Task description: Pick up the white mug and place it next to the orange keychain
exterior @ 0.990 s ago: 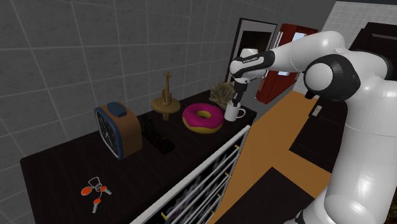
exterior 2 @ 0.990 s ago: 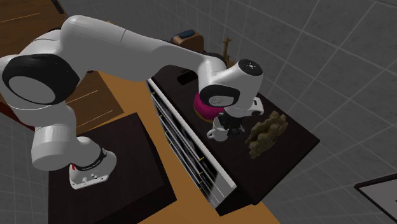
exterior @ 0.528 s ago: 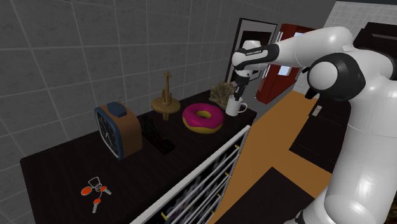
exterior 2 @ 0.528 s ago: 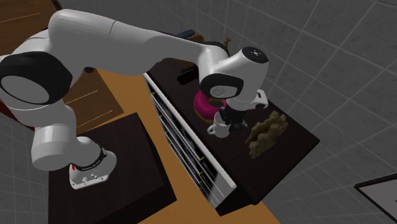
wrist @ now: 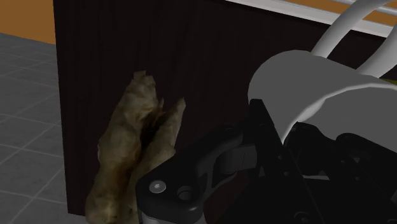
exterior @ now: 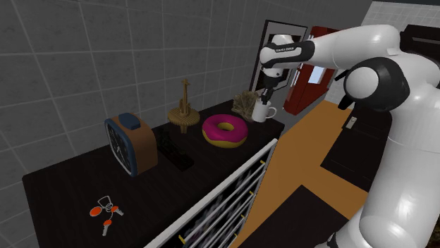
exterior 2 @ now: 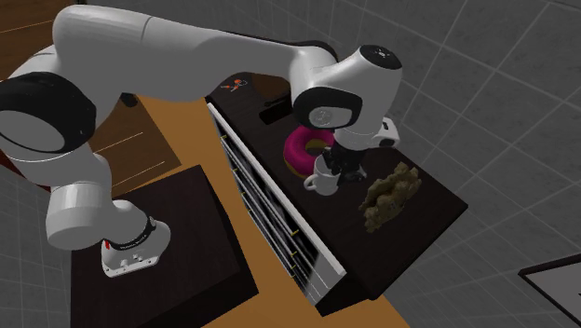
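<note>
The white mug [exterior: 264, 112] hangs a little above the dark tabletop [exterior: 63, 187] at its far end, its handle pointing to the shoulder view's right. My gripper [exterior: 267, 99] is shut on the mug's rim from above. In the second exterior view the mug [exterior 2: 323, 180] hangs under the gripper [exterior 2: 341, 168], beside the pink donut [exterior 2: 302, 149]. The wrist view has the mug [wrist: 305, 79] right against the black fingers. The orange keychain [exterior: 106, 210] lies at the near end of the table, far from the mug.
A pink donut [exterior: 224, 131], a wooden stand [exterior: 183, 113], a black remote [exterior: 175, 151] and a brown-and-blue clock [exterior: 130, 143] sit between mug and keychain. A white wire rack [exterior: 225, 190] runs along the table's front edge.
The gripper has risen with the mug in it, lifting it off the tabletop and slightly toward the shoulder view's right. Nothing else on the table moved.
</note>
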### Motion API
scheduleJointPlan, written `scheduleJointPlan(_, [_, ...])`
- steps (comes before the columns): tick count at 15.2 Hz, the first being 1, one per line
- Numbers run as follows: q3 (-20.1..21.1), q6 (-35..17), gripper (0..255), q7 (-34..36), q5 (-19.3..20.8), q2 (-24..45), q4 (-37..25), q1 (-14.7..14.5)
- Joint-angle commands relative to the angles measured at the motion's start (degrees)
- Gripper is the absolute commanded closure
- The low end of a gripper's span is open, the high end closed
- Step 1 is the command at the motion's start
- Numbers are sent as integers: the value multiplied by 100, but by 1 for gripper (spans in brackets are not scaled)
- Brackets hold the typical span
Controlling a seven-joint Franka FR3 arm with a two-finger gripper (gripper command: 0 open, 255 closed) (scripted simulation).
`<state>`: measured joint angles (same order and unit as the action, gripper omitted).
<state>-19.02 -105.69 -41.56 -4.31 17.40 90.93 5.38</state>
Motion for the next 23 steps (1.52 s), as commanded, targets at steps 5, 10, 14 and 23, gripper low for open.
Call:
scheduleJointPlan(5, [-11, 464, 255, 14, 20, -40, -425, 10])
scheduleJointPlan(10, [-20, 854, 255, 12, 19, -29, -825, 32])
scheduleJointPlan(14, [92, 737, 255, 406, 144, -378, -377, -269])
scheduleJointPlan(23, [549, 533, 255, 1625, 374, -1090, 515, -1031])
